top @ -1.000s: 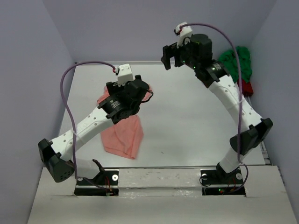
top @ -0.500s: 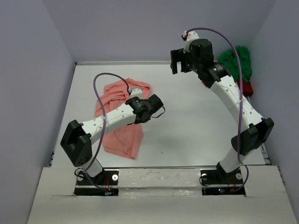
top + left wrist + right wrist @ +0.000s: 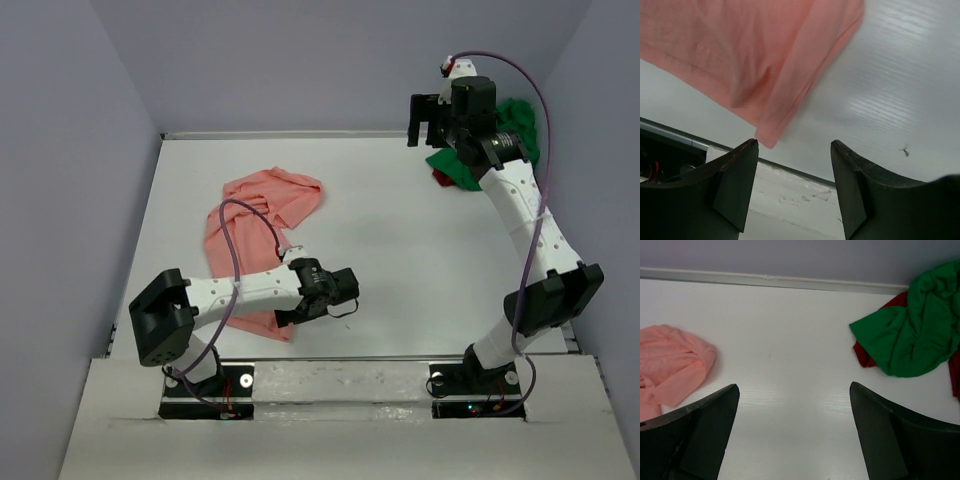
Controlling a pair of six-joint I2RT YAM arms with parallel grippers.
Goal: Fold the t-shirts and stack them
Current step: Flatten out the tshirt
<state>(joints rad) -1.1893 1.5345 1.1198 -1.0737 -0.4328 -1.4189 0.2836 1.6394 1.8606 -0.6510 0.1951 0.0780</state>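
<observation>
The salmon pink t-shirt (image 3: 255, 225) lies crumpled on the left half of the table; its near hem corner (image 3: 765, 140) also shows in the left wrist view. My left gripper (image 3: 297, 315) (image 3: 794, 143) hangs low over that near corner, open, with nothing between the fingers; the corner sits just beside the left fingertip (image 3: 751, 150). The bright green t-shirt (image 3: 520, 120) (image 3: 912, 337) is bunched at the far right. My right gripper (image 3: 425, 120) (image 3: 794, 386) is raised just left of it, wide open and holding nothing.
A dark red cloth (image 3: 867, 357) (image 3: 441, 178) pokes out from under the green shirt. The table's near edge (image 3: 805, 175) runs right below my left fingers. Walls close the table in at the left, back and right.
My left arm has swung down and back from over the pink shirt's upper part to its near corner, its jaws narrowing a little. My right arm has shifted right towards the green shirt.
</observation>
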